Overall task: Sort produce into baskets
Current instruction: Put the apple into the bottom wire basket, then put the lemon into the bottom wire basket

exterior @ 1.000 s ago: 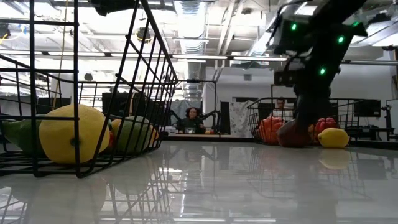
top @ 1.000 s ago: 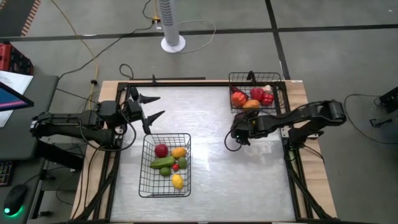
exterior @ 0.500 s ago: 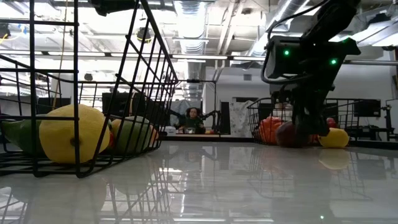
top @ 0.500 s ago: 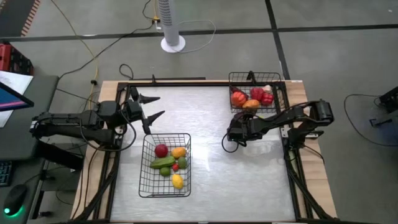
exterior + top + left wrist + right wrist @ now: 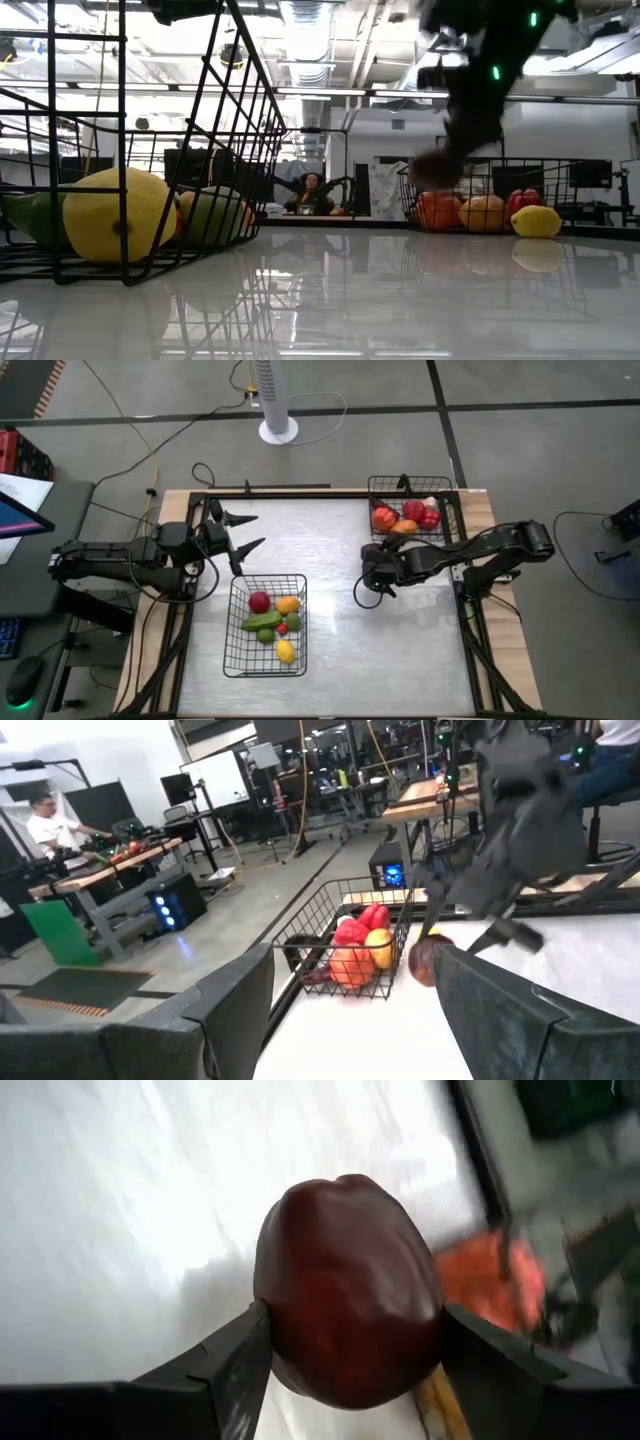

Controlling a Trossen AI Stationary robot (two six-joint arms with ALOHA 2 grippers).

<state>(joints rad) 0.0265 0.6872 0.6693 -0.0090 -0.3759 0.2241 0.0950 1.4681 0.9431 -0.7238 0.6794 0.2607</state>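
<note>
My right gripper (image 5: 366, 578) is shut on a dark red, apple-like piece of produce (image 5: 345, 1290), held above the table's middle right; the piece also shows in the low view (image 5: 432, 170). The far basket (image 5: 441, 491) holds red and orange pieces (image 5: 405, 516). The near basket (image 5: 236, 660) holds a red piece, a green cucumber, an orange and a lemon (image 5: 285, 651). My left gripper (image 5: 258, 529) is open and empty at the table's far left, above the near basket's far side. My right gripper pinches the dark red piece by two opposite sides (image 5: 275, 1320) between its two fingers (image 5: 235, 1365). The fingers slant down from the table's right side. The piece is lifted clear of the table.
A yellow lemon (image 5: 536, 221) lies on the table by the far basket. A white fan base (image 5: 278, 430) stands on the floor beyond the far edge. A person (image 5: 312, 190) sits in the room behind. Bare table lies between the two baskets.
My right gripper has gone a little toward the table's left edge and then up, having just shut on the dark red piece. The piece was at table height and now hangs clear above it.
</note>
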